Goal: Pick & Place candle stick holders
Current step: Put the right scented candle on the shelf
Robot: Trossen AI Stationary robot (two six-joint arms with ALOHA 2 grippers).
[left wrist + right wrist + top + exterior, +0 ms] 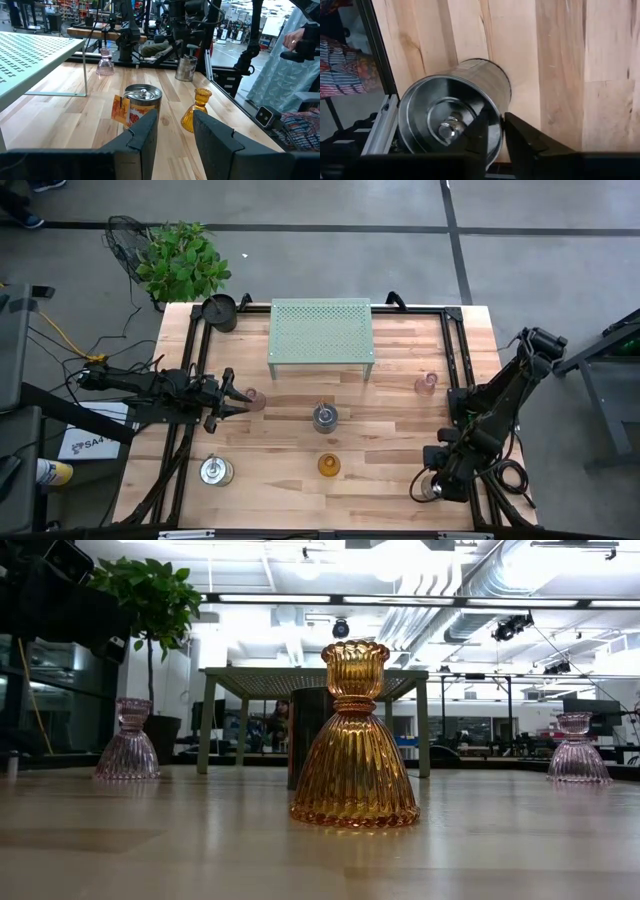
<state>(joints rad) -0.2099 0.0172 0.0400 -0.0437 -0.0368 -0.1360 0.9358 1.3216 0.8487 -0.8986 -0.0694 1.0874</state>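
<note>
The silver holder [455, 117] at the worktop's [400, 440] near right corner is a squat metal cup with a small knob at its centre. The right tool [432, 485] is clamped on its rim, one finger inside, one outside. The middle silver holder [142, 102] carries an orange label, writing unreadable. The left tool [240, 402] hangs half open, holding nothing, beside a pink glass holder [256, 398].

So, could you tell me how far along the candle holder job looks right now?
Nothing looks placed yet. In hand: the right gripper pinches the rim of a silver holder at the table's front right corner. Left: two pink holders, the amber one and two silver ones stand untouched; the left gripper waits open.
</note>
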